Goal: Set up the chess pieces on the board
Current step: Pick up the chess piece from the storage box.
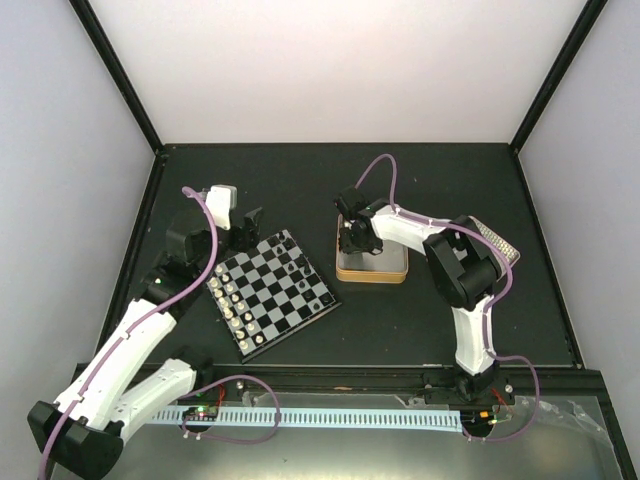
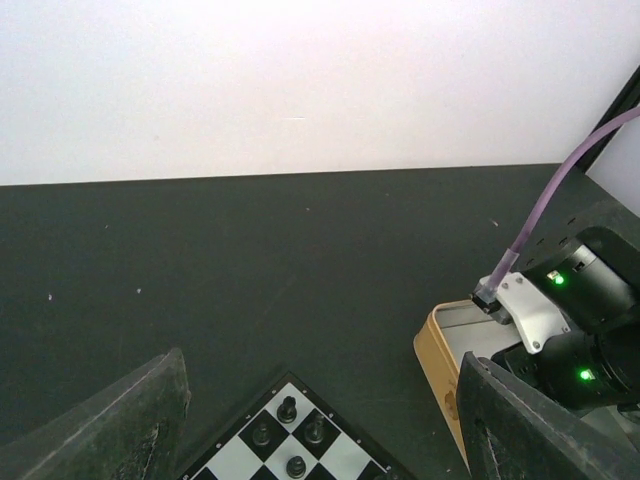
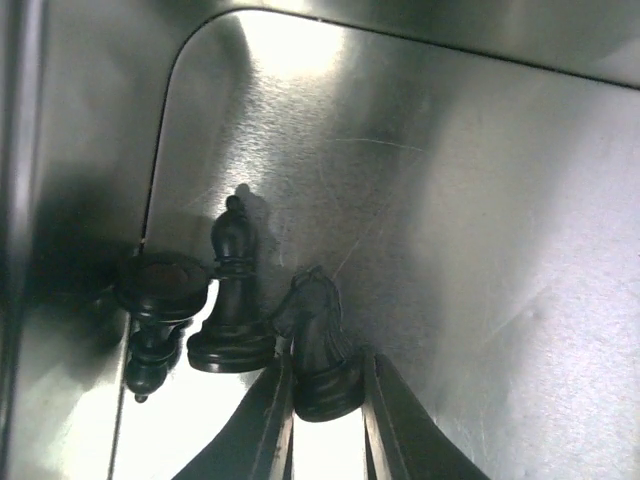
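With the right tool [image 3: 325, 420] narrowed onto the base of the small black knight [image 3: 316, 335] inside the shiny gold-rimmed tin [image 1: 372, 277], well apart from the checkered chessboard [image 1: 281, 300], you are risking it pivoting loose or clipping the black bishop [image 3: 233, 295] just beside it.

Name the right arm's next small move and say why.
Probably lift the black knight straight up out of the tin. The right gripper is closed on its base, and the bishop lies close beside it, so a sideways pull could knock that piece.
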Robot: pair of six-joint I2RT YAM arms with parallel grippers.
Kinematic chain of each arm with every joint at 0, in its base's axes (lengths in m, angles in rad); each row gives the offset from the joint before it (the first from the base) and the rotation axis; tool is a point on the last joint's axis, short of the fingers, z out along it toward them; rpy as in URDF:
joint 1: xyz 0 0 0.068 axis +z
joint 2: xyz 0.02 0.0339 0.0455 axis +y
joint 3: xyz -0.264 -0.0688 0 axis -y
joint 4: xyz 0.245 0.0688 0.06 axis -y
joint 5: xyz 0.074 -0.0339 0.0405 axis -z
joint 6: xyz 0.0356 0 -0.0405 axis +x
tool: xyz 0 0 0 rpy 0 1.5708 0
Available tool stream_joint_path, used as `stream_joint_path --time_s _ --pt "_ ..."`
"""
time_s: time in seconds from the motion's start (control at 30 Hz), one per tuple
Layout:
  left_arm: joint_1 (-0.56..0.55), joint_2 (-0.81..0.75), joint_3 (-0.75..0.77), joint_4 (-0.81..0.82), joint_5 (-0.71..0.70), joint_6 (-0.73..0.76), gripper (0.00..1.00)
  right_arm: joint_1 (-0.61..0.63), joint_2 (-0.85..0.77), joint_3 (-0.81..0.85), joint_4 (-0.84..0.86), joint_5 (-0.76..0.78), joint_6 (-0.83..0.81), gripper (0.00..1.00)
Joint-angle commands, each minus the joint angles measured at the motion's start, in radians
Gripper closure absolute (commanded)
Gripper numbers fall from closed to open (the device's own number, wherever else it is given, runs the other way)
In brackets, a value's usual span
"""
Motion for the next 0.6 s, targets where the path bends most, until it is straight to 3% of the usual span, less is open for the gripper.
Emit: stream_joint_path --time_s 0.0,0.57 --pt "0.006 -0.013 -0.001 0.035 -0.013 0.012 0.25 0.003 0.011 0.004 0.022 0.055 0.016 0.89" --pt "0.006 -0.006 -0.012 0.066 0.02 -0.031 0.23 0.002 -0.249 -0.233 0.329 0.024 -0.062 0.89"
